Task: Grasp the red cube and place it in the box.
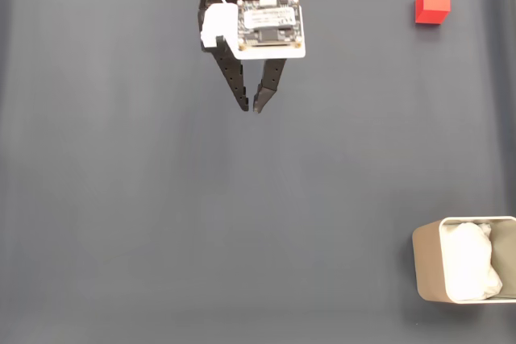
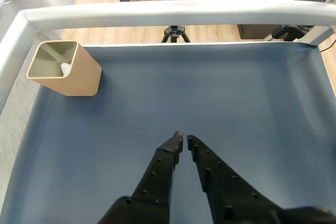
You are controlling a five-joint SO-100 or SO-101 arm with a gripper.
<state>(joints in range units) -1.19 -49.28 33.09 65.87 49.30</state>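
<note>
Gripper (image 1: 250, 108) is hanging over bare mat (image 1: 161, 199) — fingers nearly together, holding nothing. Red cube (image 1: 432, 4) is sitting at the fixed view's top right, well apart from the box (image 1: 428, 267) — bottom right.

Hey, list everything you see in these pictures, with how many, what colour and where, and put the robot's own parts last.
red cube: one, bright red, top right of the fixed view, on the mat.
box: one, beige with something white and crumpled inside, bottom right of the fixed view; far left in the wrist view.
mat: one, dark blue-grey, covering the table.
tripod: one, black, on the wood floor beyond the table's far edge in the wrist view.
pincer: one, black fingers with a white mount, top centre of the fixed view, tips nearly together, holding nothing.
</note>
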